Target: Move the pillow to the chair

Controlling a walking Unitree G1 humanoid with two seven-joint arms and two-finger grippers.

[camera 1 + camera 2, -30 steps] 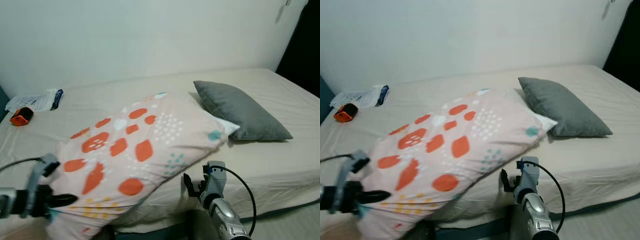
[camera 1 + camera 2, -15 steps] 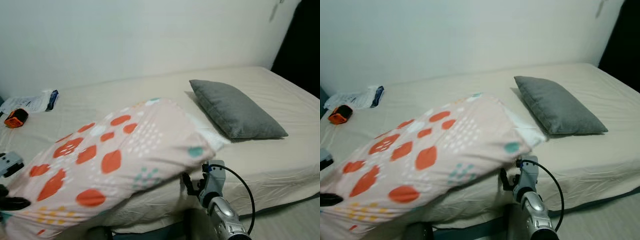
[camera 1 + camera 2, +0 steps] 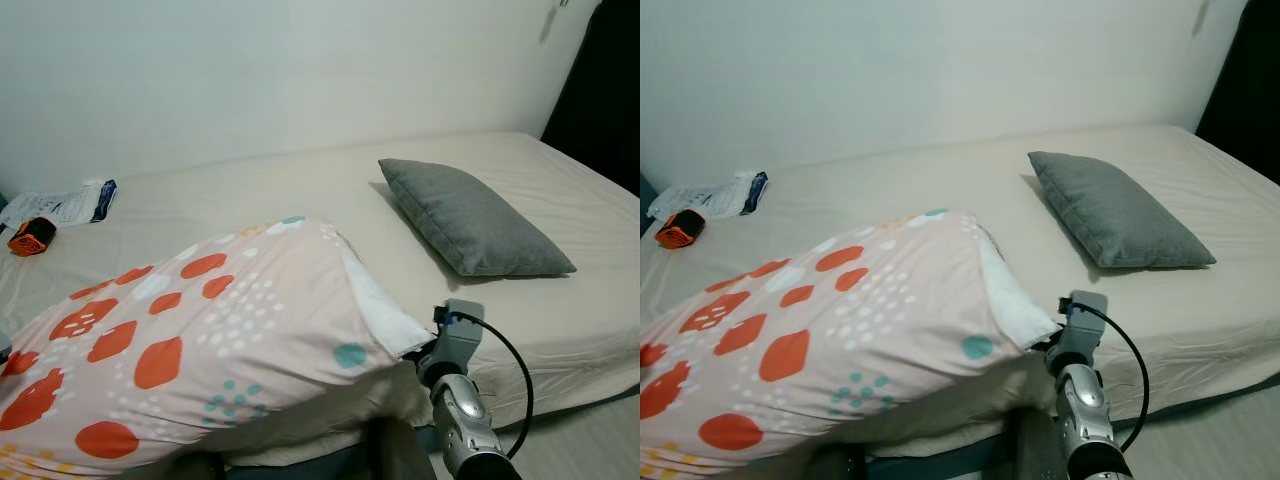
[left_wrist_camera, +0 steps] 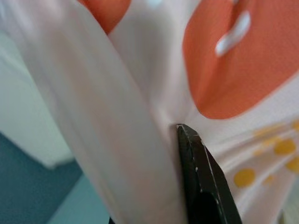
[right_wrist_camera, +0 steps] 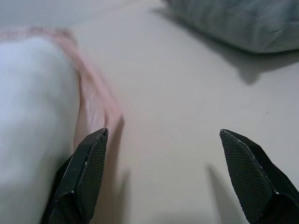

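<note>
Left wrist view: left end effector clamped on the spotted pillow, lifted at the bed front edge. Right end effector spread wide, empty, beside its white end. Best carried high, clear of the mattress edge, grip firm.

A: So where's everything sitting?

B: The pillow is left of the right gripper, touching its left finger. The second pillow lies on the bed beyond that gripper, off to its right.
</note>
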